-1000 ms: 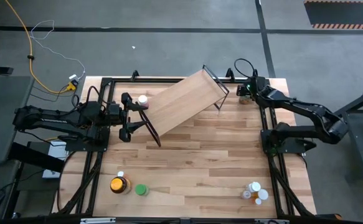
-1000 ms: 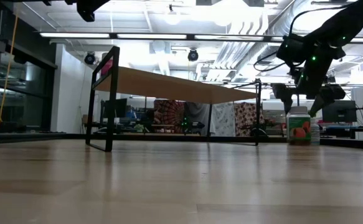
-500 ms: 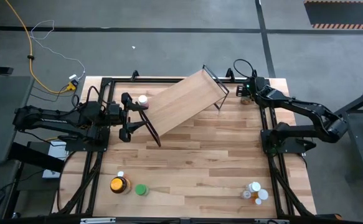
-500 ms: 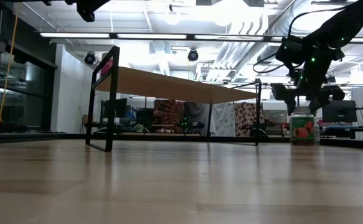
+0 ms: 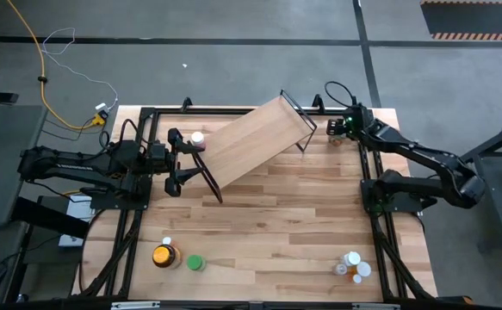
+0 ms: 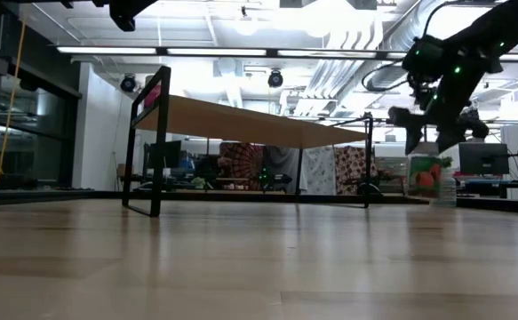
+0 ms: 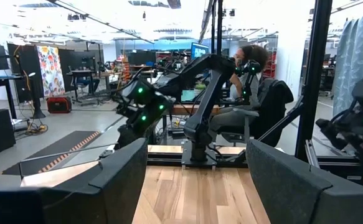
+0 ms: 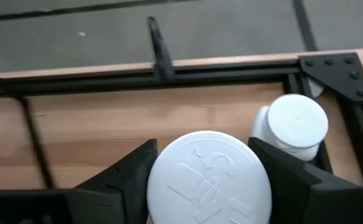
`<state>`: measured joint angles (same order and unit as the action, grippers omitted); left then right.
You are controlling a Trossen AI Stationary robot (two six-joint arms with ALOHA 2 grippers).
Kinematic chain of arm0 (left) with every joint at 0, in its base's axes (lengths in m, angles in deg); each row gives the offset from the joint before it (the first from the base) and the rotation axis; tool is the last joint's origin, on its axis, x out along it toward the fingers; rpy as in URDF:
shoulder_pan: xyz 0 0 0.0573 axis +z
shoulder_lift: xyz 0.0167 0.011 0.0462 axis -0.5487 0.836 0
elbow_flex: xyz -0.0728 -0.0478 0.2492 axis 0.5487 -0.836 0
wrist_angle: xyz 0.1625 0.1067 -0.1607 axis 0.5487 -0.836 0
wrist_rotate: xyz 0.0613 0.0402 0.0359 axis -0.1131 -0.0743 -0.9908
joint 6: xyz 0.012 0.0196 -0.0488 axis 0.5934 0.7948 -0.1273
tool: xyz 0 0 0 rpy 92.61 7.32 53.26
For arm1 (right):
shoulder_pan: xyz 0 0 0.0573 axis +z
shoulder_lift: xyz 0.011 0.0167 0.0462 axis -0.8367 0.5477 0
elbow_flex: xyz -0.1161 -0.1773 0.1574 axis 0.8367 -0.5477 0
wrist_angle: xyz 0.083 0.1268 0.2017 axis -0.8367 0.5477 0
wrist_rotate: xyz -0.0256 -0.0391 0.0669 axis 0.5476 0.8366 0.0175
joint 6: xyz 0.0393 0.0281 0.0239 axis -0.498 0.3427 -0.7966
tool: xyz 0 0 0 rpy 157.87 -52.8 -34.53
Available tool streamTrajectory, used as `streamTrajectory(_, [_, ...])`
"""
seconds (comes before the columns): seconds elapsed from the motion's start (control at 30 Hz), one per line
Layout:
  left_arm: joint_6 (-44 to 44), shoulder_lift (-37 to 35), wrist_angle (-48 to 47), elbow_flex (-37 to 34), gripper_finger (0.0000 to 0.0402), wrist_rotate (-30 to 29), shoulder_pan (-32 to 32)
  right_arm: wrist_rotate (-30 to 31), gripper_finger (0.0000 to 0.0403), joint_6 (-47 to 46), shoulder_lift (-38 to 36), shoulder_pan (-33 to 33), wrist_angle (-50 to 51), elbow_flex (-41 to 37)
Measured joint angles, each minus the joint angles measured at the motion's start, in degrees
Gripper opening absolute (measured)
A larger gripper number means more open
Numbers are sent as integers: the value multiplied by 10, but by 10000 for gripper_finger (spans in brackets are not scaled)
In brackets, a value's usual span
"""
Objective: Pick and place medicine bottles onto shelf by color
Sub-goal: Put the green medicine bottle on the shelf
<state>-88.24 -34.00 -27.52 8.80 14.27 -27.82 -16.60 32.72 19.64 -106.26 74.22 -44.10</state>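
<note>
While the left gripper (image 5: 175,161) hung by the shelf's (image 5: 255,138) left end with its fingers apart and nothing between them, a white-capped bottle (image 5: 198,138) stood on that end of the shelf. Below the shelf's left end, at the surface's (image 5: 276,224) near edge, sat an amber jar (image 5: 163,256) and a green bottle (image 5: 195,263). Right of the shelf, the right gripper (image 5: 343,129) had its fingers clamped on a white-lidded bottle (image 8: 209,183), lifted clear of the surface in the low view; another white bottle (image 8: 292,126) stood just beside it
</note>
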Motion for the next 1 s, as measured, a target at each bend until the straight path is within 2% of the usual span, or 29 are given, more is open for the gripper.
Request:
streamTrajectory(0.13, [0,0,-2,0,261,0,0,-8,209,14,-44,0,63,19])
streamTrajectory(0.33, [0,0,-2,0,261,0,0,-9,218,53,-85,6,175,93])
streamTrajectory(0.57, [0,0,-2,0,261,0,0,-22,217,99,-89,69,175,183])
streamTrajectory(0.8, [0,0,-2,0,261,0,0,-22,216,128,-58,156,129,271])
streamTrajectory(1.0, [0,0,-2,0,261,0,0,-21,216,144,31,229,119,338])
